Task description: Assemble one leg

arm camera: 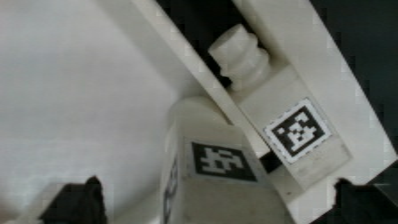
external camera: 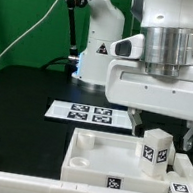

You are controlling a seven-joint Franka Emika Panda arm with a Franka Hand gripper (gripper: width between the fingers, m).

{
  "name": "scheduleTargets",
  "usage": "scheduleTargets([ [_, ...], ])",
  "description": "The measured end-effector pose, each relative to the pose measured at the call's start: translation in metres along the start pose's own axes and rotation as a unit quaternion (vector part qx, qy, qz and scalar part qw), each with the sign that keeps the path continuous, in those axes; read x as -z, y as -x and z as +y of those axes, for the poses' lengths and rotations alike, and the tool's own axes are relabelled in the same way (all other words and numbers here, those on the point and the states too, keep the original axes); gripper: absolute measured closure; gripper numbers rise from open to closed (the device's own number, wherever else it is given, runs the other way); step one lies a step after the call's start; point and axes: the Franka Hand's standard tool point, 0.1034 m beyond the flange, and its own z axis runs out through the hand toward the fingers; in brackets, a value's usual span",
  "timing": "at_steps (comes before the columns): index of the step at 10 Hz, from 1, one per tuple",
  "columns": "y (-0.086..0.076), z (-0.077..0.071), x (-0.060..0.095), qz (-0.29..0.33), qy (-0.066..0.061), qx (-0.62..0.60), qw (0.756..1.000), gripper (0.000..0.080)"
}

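The smooth white rimmed tabletop (external camera: 83, 136) carries the squarish tagged leg (external camera: 154, 152) upright at lower right, under the gripper (external camera: 165, 129) with fingers apart.

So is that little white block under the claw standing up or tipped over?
Upright. The leg stands on the white tabletop piece, its tagged side vertical and its top face level.

A white tray-like tabletop (external camera: 93, 157) lies on the black desk (external camera: 23, 98) toward the exterior view's right, with a small tag on its near wall. Just beyond it the marker board (external camera: 87, 112) lies flat. A green curtain (external camera: 27, 13) closes the far side.
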Motion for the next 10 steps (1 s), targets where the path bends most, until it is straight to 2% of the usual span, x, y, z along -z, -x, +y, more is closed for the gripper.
scheduleTargets([
  [3,-0.0008,0.0006,0.0002,0.000,0.000,0.114,0.993,0.0150],
  [5,-0.0033,0.0013,0.0016,0.000,0.005,0.233,0.973,0.0150],
  [9,-0.0046,0.0051,-0.0011,-0.001,0.012,0.422,0.906,0.0150],
  [10,-0.0051,0.0056,-0.0010,-0.001,0.018,0.462,0.887,0.0150],
])
